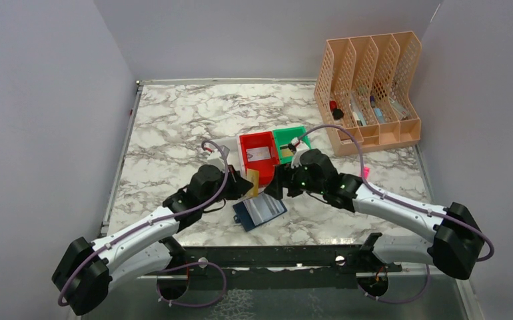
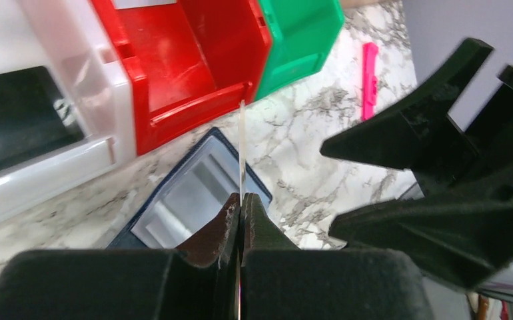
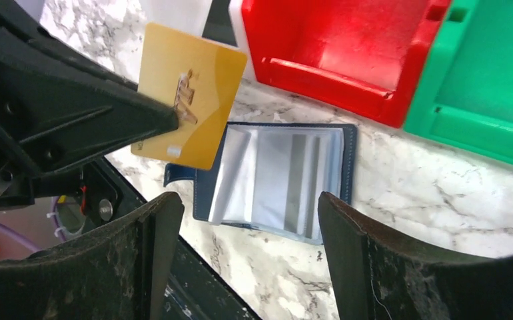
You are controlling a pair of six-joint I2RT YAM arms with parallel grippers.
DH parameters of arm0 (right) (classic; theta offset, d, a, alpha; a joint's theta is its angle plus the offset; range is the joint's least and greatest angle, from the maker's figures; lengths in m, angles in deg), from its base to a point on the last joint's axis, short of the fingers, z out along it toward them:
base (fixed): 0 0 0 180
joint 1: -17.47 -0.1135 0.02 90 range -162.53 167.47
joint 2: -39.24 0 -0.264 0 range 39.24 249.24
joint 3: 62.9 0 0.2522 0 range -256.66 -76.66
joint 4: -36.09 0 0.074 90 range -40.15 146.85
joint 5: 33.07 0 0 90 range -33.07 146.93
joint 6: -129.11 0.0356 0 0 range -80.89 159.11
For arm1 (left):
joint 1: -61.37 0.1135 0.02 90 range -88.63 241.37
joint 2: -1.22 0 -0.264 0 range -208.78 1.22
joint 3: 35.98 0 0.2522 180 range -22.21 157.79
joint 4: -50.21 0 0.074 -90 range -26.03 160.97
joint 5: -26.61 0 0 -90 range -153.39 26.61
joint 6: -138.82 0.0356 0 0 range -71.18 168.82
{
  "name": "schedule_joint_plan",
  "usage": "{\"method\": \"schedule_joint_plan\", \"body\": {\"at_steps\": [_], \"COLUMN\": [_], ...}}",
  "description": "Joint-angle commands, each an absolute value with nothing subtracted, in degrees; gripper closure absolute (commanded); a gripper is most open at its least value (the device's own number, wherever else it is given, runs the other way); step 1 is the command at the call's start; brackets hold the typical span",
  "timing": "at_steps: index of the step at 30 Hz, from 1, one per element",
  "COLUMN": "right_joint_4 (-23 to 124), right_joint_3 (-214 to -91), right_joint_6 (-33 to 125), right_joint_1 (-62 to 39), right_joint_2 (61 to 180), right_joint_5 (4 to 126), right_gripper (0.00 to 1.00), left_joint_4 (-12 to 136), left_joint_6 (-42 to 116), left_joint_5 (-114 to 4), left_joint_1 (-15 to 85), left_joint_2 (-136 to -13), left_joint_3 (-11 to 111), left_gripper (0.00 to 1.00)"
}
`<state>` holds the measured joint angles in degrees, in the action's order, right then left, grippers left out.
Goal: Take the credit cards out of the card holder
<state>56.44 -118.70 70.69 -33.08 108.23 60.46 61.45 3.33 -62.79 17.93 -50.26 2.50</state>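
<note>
The card holder [image 1: 259,212] lies open on the marble table, its clear pale-blue sleeves facing up; it also shows in the left wrist view [image 2: 187,197] and the right wrist view [image 3: 280,175]. My left gripper [image 1: 244,185] is shut on a tan-gold credit card [image 1: 252,181] and holds it upright just above the holder. The left wrist view shows this card edge-on [image 2: 241,147] between the jaws [image 2: 242,203]. The right wrist view shows its gold face [image 3: 190,87]. My right gripper [image 1: 275,189] hangs open and empty above the holder [image 3: 244,207], close to the left gripper.
A red bin [image 1: 271,159] with a pale card in it, a green bin [image 1: 298,135] and a white bin [image 2: 47,167] holding something black stand just behind the holder. A pink stick [image 1: 366,173] lies to the right. A peach file rack [image 1: 367,87] stands at the back right.
</note>
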Motion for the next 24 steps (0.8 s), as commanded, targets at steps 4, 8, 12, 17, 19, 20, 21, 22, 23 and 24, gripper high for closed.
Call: {"method": "schedule_joint_plan", "body": {"at_steps": [4, 8, 12, 17, 19, 20, 21, 22, 23, 24], "right_joint_4": [50.0, 45.05, 39.9, 33.26, 31.16, 29.76, 28.0, 25.64, 23.26, 21.23], "right_joint_3": [-114.81, -112.59, -111.34, -109.42, -109.02, -108.92, -108.81, -108.57, -108.29, -107.99], "right_joint_6": [69.83, 71.4, 73.73, 78.19, 79.32, 80.12, 81.13, 82.51, 84.39, 85.22], "right_joint_1": [-23.22, -20.34, -17.75, -16.49, -15.81, -15.5, -15.42, -15.41, -15.41, -15.38], "right_joint_2": [105.79, 105.44, 105.78, 106.6, 106.66, 107.21, 107.79, 108.43, 108.99, 109.52], "right_joint_5": [81.54, 89.98, 97.25, 100.29, 101.4, 102.52, 103.88, 105.34, 106.36, 107.13], "right_gripper": [0.2, 0.22, 0.29, 0.35, 0.37, 0.39, 0.41, 0.43, 0.44, 0.45], "left_joint_4": [48.82, 40.58, 37.9, 34.15, 32.84, 31.8, 30.91, 30.39, 30.06, 29.78], "left_joint_6": [2.7, -0.63, -1.48, -3.17, -3.8, -4.24, -4.62, -4.96, -5.15, -5.29], "left_joint_5": [-49.6, -40.76, -36.0, -34.84, -34.04, -33.51, -32.83, -32.28, -31.73, -31.28], "left_joint_1": [23.17, 27.05, 27.69, 27.79, 27.74, 27.75, 27.72, 27.77, 27.78, 27.77], "left_joint_2": [-54.57, -55.6, -57.39, -56.24, -55.7, -55.66, -55.88, -56.15, -56.49, -56.79], "left_joint_3": [3.62, 0.81, 0.63, -0.5, -0.74, -0.84, -0.93, -0.76, -0.58, -0.45], "left_gripper": [1.0, 1.0, 1.0, 1.0, 1.0, 1.0, 1.0, 1.0, 1.0, 1.0]}}
